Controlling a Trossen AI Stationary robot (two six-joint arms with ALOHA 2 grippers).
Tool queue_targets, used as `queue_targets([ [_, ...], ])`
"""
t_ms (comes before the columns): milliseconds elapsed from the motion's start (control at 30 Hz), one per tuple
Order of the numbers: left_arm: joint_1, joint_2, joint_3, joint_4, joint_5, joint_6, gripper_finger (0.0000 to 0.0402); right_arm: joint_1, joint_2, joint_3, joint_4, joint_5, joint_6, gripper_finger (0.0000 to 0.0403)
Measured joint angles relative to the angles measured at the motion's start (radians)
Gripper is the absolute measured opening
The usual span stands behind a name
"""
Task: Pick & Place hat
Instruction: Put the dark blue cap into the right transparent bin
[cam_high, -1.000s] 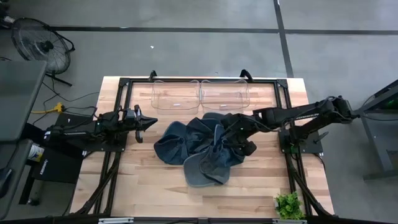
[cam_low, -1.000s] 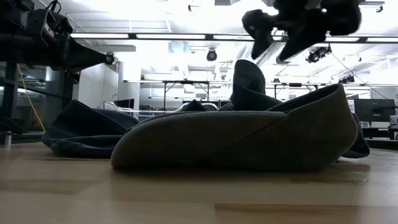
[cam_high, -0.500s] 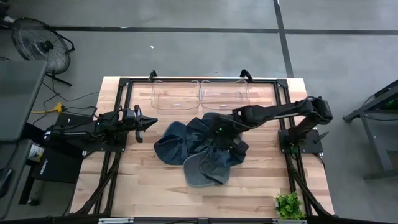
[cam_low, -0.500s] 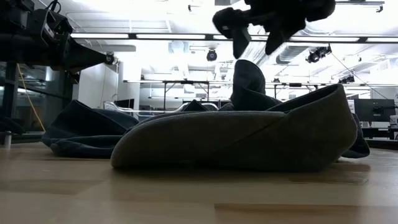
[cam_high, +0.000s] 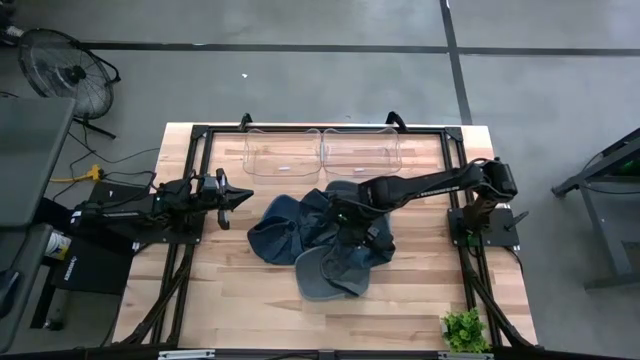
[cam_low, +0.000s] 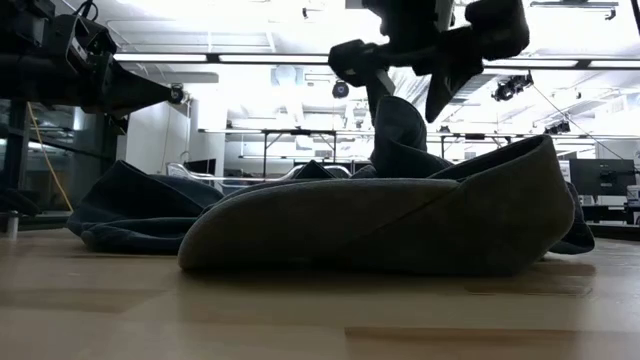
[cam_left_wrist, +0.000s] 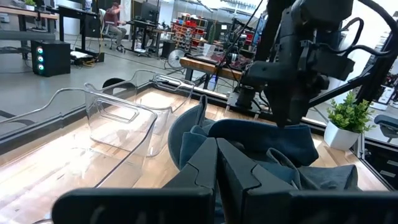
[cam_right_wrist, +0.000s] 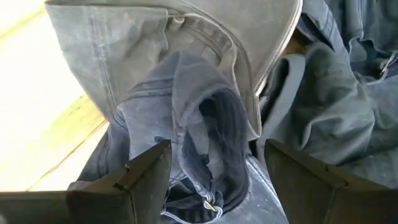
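Several blue-grey denim hats lie in a heap (cam_high: 320, 240) at the table's middle. The nearest, a grey one (cam_low: 380, 225), rests on its brim. A dark blue fold (cam_low: 400, 135) stands up from the heap. My right gripper (cam_high: 345, 215) hangs over the heap, open and pointing down. Its fingers stand on either side of that raised fold (cam_right_wrist: 208, 118), one finger (cam_low: 368, 62) to its left and one (cam_low: 445, 85) to its right in the low view. My left gripper (cam_high: 240, 197) waits shut at the table's left, level and pointing at the heap.
Two clear plastic bins (cam_high: 283, 150) (cam_high: 360, 150) stand side by side at the far edge, behind the heap. A small green plant (cam_high: 463, 328) sits at the near right corner. Bare wood (cam_high: 230, 290) shows near and left of the heap.
My right gripper has moved toward the table's left across the heap and come down over the raised fold, staying open. The hats have kept their places.
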Motion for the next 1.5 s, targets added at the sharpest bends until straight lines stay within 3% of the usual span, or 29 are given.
queue_targets([
  [233, 0.0, 0.0, 0.0, 0.0, 0.0, 0.0, 0.0, 0.001, 0.002, 0.0, 0.017, 0.074, 0.053, 0.026],
  [533, 0.0, 0.0, 0.0, 0.0, 0.0, 0.0, 0.0, 0.001, 0.002, 0.0, 0.021, 0.148, 0.133, 0.0311],
  [800, 0.0, 0.0, 0.0, 0.0, 0.0, 0.0, 0.0, 0.001, 0.002, -0.026, 0.013, 0.035, 0.128, 0.0321],
  [967, 0.0, 0.0, 0.0, 0.0, 0.0, 0.0, 0.0, 0.003, 0.002, -0.07, 0.067, 0.041, 0.103, 0.0321],
  [1233, 0.0, 0.0, 0.0, 0.0, 0.0, 0.0, 0.0, 0.003, 0.002, -0.113, 0.141, 0.049, 0.098, 0.0299],
  [1500, 0.0, 0.0, 0.0, 0.0, 0.0, 0.0, 0.0, -0.002, 0.002, -0.119, 0.146, 0.163, 0.098, 0.0227],
])
